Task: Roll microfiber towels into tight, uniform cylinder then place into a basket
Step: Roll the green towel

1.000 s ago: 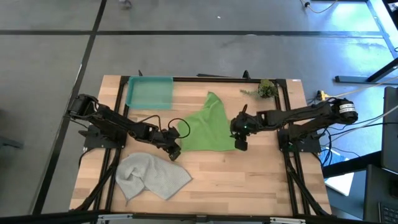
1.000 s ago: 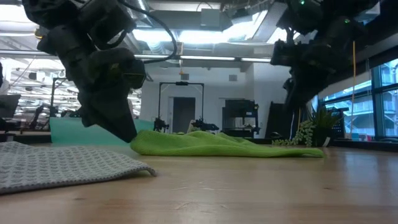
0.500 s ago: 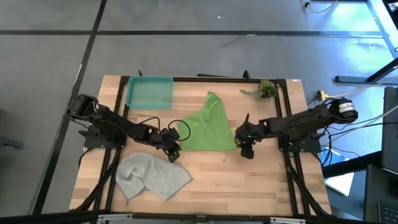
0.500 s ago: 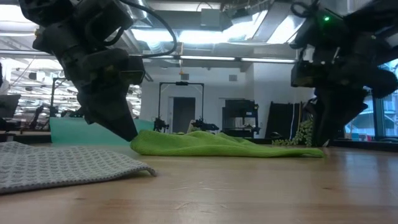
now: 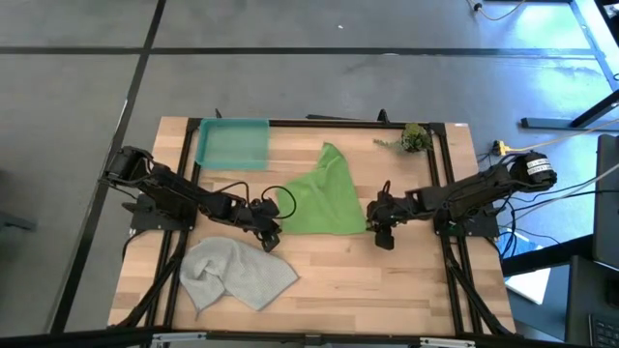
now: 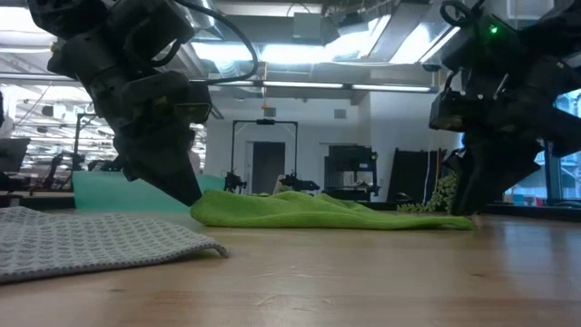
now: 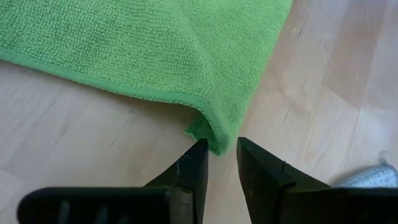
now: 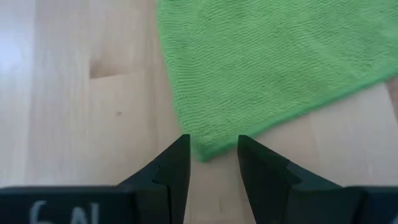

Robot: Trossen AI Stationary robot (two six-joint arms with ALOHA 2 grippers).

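1. well, the wooden table [image 5: 387, 280] is holding everything, and the lime green towel [image 5: 324, 198] is lying open and flat in the middle of it, not rolled yet.
2. the grey towel [image 5: 237, 274] is sitting crumpled near the front edge, well apart from the basket [image 5: 232, 143] at the back left, which is waiting with no towel in it.
3. the right gripper [image 5: 383, 235] has just been coming down to the green towel's near right corner, so rolling looks about to begin.
4. its fingers are standing open on either side of that corner, gripping nothing.
5. the left gripper [image 7: 219, 149] is at the other near corner, fingers almost closed.
6. some white marks are showing on the right gripper, but they are cut off and i cannot read them.
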